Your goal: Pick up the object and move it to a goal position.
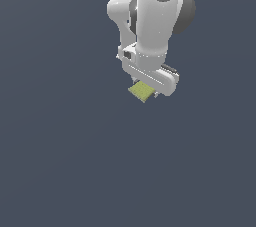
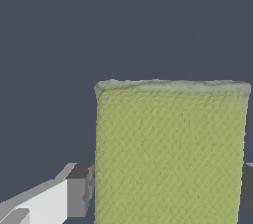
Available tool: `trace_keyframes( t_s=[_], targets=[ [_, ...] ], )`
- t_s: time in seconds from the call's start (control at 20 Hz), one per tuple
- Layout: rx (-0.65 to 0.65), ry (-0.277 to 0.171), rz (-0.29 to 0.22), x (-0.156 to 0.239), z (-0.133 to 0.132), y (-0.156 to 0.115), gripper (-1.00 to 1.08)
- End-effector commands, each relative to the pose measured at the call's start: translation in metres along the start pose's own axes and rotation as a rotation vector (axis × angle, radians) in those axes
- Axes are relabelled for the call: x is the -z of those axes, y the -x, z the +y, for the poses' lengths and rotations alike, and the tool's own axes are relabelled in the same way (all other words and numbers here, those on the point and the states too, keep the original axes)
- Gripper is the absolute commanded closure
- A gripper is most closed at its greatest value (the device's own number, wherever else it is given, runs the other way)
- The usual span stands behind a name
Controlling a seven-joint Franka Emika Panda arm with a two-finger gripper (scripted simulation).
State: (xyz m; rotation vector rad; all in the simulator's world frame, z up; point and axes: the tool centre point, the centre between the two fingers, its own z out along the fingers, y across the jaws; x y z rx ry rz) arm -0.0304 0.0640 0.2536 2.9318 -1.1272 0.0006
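The object is a small flat yellow-green sponge-like block (image 1: 141,91). In the exterior view it sticks out from under the white gripper (image 1: 148,90), just below the arm's hand. In the wrist view the block (image 2: 170,154) fills much of the picture and sits between the two fingers. One finger pad (image 2: 79,191) presses on one side of it, and the edge of the other shows at the opposite side. The gripper is shut on the block. The fingertips are mostly hidden by the hand in the exterior view.
The white arm (image 1: 152,16) comes down from the top of the exterior view. Around it there is only a plain dark grey-blue surface (image 1: 60,161). No goal marker shows.
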Motion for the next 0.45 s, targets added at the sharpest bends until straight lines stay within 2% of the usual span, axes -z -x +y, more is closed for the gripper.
trace_keyframes(
  t_s=[0.0, 0.4],
  targets=[
    [-0.001, 0.000, 0.000, 0.015, -0.003, 0.007, 1.08],
    [0.000, 0.000, 0.000, 0.031, -0.008, 0.014, 1.08]
  ],
)
